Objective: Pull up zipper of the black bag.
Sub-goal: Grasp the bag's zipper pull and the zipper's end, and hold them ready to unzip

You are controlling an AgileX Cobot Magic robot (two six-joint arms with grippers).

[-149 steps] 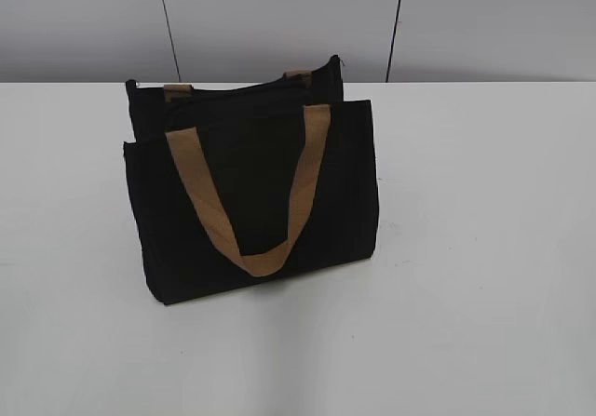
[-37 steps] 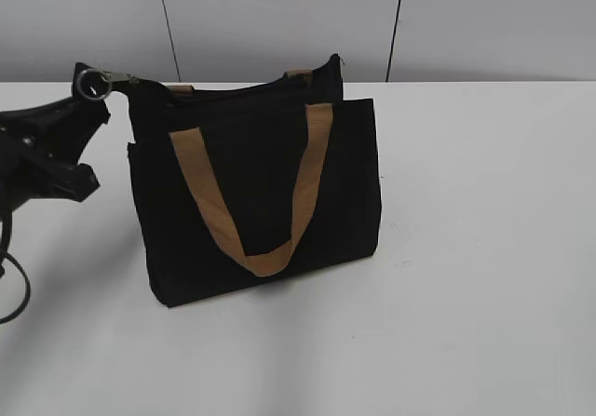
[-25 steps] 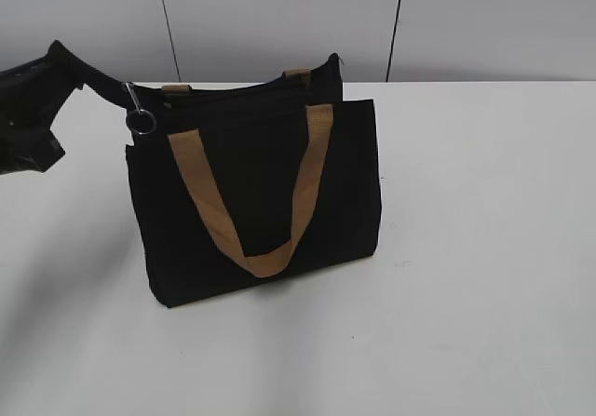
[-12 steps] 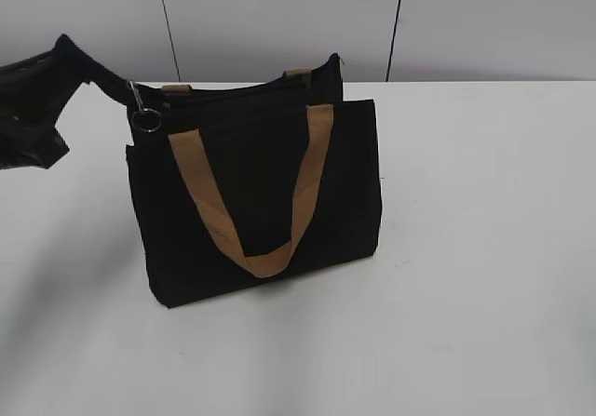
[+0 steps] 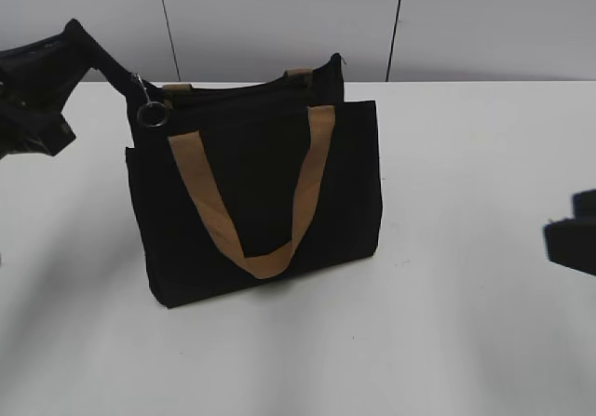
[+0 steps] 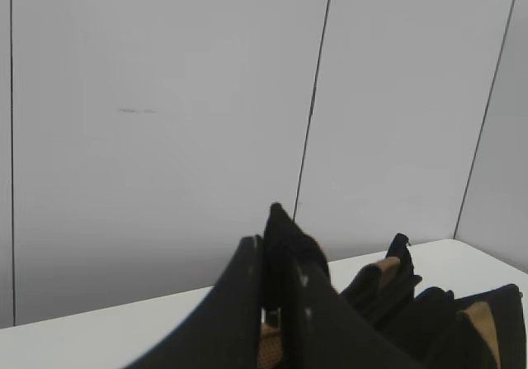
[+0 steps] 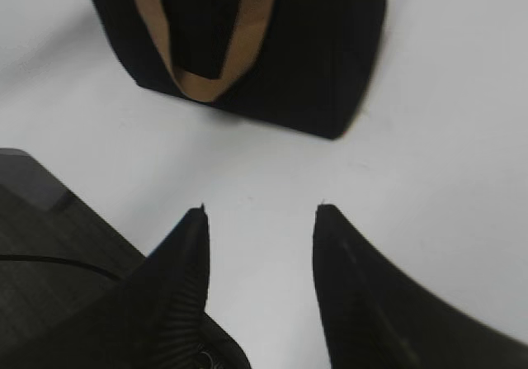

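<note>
The black bag (image 5: 261, 188) stands upright mid-table with a tan strap (image 5: 251, 221) hanging down its front. My left gripper (image 5: 74, 36) is shut on a black fabric tail at the bag's top left corner and holds it stretched up and to the left. The silver zipper pull with a ring (image 5: 151, 112) hangs just below that tail, at the left end of the zip track. In the left wrist view the jaws (image 6: 268, 253) pinch the black tail. My right gripper (image 7: 260, 212) is open and empty over the table, in front of the bag (image 7: 272, 47), and also shows at the exterior view's right edge (image 5: 572, 234).
The white table (image 5: 466, 323) ends at a grey panelled wall (image 5: 279, 16) behind the bag. A dark surface (image 7: 41, 253) shows at the table's edge in the right wrist view.
My left gripper has shifted slightly up and right with the tail still in it, and the ring has swung a little. My right gripper has come into the exterior view at the right edge.
</note>
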